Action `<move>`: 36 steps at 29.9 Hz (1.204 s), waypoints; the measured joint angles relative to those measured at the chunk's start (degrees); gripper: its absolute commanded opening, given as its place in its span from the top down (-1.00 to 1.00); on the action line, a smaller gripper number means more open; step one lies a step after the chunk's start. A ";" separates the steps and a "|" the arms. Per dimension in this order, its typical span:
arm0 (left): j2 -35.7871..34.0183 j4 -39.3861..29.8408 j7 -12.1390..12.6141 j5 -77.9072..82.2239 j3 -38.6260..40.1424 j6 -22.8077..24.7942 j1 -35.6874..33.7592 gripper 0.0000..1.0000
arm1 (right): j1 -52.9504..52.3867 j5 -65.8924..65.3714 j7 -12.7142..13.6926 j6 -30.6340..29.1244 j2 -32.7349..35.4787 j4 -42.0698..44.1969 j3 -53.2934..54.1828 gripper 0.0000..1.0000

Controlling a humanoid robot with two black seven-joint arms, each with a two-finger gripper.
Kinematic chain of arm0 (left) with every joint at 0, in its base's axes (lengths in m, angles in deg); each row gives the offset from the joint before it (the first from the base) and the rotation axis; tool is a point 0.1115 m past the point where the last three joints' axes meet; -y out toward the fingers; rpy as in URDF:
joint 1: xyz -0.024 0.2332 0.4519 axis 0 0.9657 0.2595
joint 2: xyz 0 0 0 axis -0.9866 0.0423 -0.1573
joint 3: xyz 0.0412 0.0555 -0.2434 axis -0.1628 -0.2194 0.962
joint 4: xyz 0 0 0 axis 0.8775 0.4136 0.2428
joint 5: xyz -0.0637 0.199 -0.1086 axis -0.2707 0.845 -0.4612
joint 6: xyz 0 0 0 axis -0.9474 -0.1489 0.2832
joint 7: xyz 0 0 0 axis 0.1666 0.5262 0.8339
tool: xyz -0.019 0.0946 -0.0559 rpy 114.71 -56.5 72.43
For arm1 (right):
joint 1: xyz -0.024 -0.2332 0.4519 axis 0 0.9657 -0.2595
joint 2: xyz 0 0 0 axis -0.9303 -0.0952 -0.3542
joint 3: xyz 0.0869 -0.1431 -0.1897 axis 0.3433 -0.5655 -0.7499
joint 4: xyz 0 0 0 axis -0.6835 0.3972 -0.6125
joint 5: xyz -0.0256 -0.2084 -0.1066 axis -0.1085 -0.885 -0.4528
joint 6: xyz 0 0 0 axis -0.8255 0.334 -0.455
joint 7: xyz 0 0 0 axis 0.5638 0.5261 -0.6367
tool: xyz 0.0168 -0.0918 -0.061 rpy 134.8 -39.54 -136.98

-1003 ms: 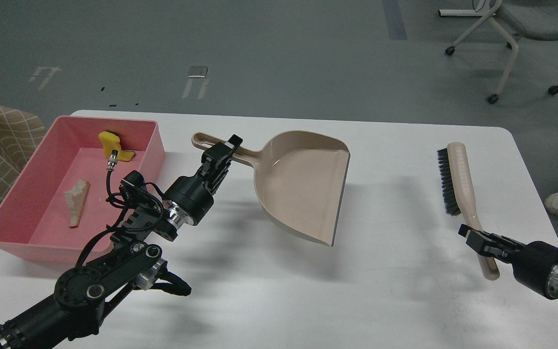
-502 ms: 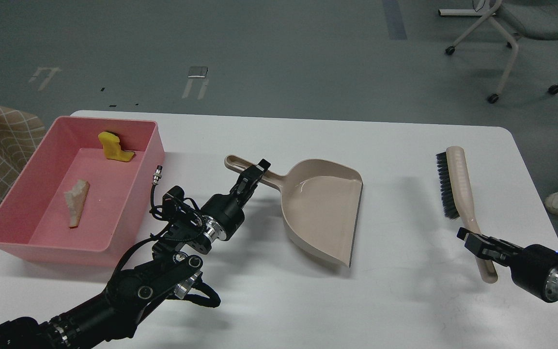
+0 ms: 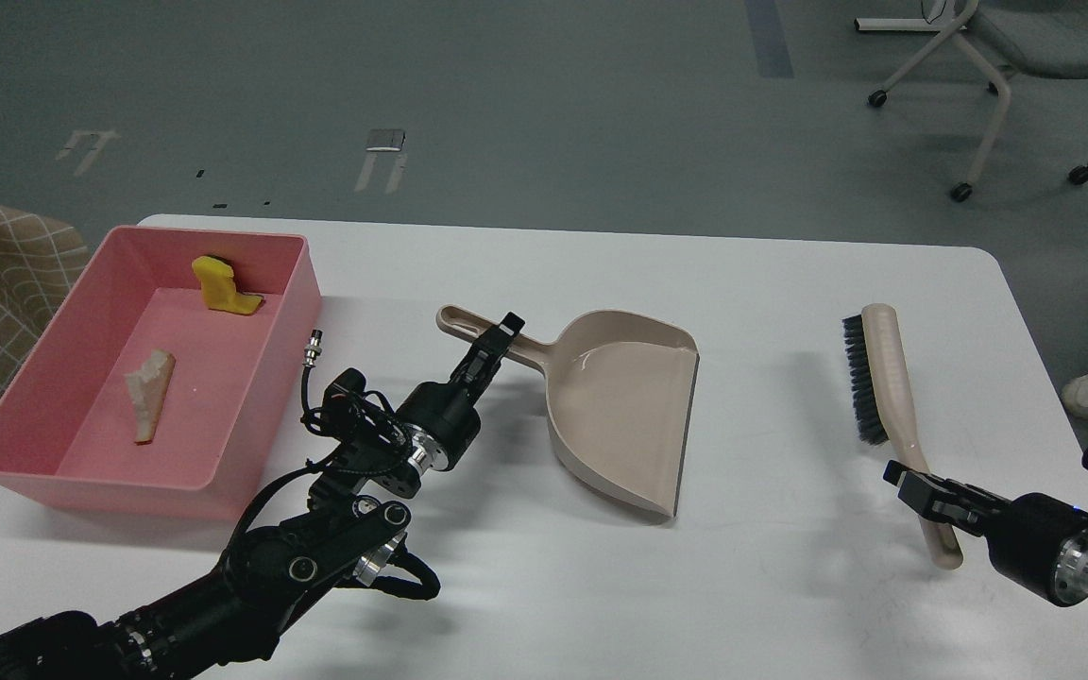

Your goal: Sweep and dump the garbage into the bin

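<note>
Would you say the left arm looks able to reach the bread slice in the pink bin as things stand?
Probably not yet: the left gripper is shut on the dustpan handle. The bread slice lies uncovered in the open pink bin beside that arm.

- Bright, even light from overhead; the white bench (image 3: 790, 604) reads almost blown out across the lower half of the frame.
- Shadows are soft and doubled: pale grey patches lie under the dustpan (image 3: 620, 416) and left of the brush (image 3: 879, 382), hinting at several lamps above.
- A small glare spot sits on the dustpan's inner wall near its handle.
- The pink bin (image 3: 261, 378) keeps full colour, its floor lit without hard shadow.
- Focus is sharp through the centre; the left arm at the lower left is dark, with detail lost in black.
- The floor at the top of the frame is dimmer, grey-green.
</note>
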 measured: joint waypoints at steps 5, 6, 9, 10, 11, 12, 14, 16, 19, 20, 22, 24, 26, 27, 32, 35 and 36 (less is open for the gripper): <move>0.00 0.00 -0.25 0.12 -0.08 -0.90 0.06 -0.46 | 0.27 0.00 0.08 0.00 -0.17 0.00 -0.10 0.63; 0.00 0.00 -0.48 0.15 -0.08 -0.93 0.07 -0.48 | 0.46 -0.02 0.08 0.00 -0.29 0.00 -0.10 0.63; 0.00 -0.03 -1.07 0.19 -0.09 -0.96 0.14 -0.80 | 0.73 -0.08 0.17 0.00 -0.66 0.08 -0.11 0.31; 0.00 -0.09 -1.17 0.20 -0.09 -0.96 0.14 -0.91 | 0.78 -0.09 0.21 0.00 -0.77 0.12 -0.13 0.21; 0.00 -0.13 -1.22 0.20 -0.09 -0.97 0.14 -0.93 | 0.86 -0.09 0.25 0.00 -0.90 0.15 -0.13 0.14; 0.00 -0.18 -1.24 0.20 -0.09 -0.97 0.14 -0.93 | 1.01 -0.09 0.30 0.00 -1.11 0.21 -0.13 0.03; 0.00 -0.38 -1.32 0.19 -0.07 -0.97 0.11 -0.94 | 1.20 -0.08 0.39 0.00 -1.47 0.30 -0.13 -0.55; 0.00 -0.67 -1.37 0.16 -0.03 -0.97 -0.02 -0.95 | 1.26 0.03 0.48 0.00 -1.73 0.34 -0.10 -0.62; 0.00 -1.16 -1.37 0.07 -0.01 -0.97 -0.05 -0.95 | 1.27 0.14 0.58 0.00 -2.53 0.59 0.36 -0.86; -0.04 -1.39 -1.37 0.05 0.00 -0.97 -0.05 -0.95 | 1.28 0.15 0.59 0.00 -2.79 0.69 0.54 -0.87; -0.23 -1.81 -1.37 0.05 0.00 -0.97 0.08 -0.95 | 1.28 0.16 0.61 0.00 -3.28 0.76 0.93 -0.91; -0.50 -2.17 -1.37 0.04 0.00 -0.97 0.19 -0.95 | 1.27 0.25 0.61 0.00 -3.57 0.78 1.27 -0.93; -0.82 -2.33 -1.37 0.03 0.00 -0.97 0.29 -0.95 | 1.27 0.83 0.61 0.00 -3.69 0.78 1.42 -0.95; -1.02 -2.34 -1.37 0.03 0.00 -0.97 0.35 -0.95 | 1.27 1.14 0.62 0.00 -3.74 0.78 1.44 -0.95; -2.16 -2.46 -1.37 -0.15 0.00 -0.97 0.37 -0.95 | 1.12 2.45 0.63 0.00 -3.80 0.76 1.48 -0.95; -3.06 -2.57 -1.37 -0.28 0.01 -0.97 0.21 -0.95 | 1.08 2.53 0.63 0.00 -3.81 0.64 1.48 -0.95; -3.21 -2.62 -1.37 -0.32 0.00 -0.97 0.09 -0.95 | 1.04 2.53 0.63 0.00 -3.80 0.64 1.48 -0.95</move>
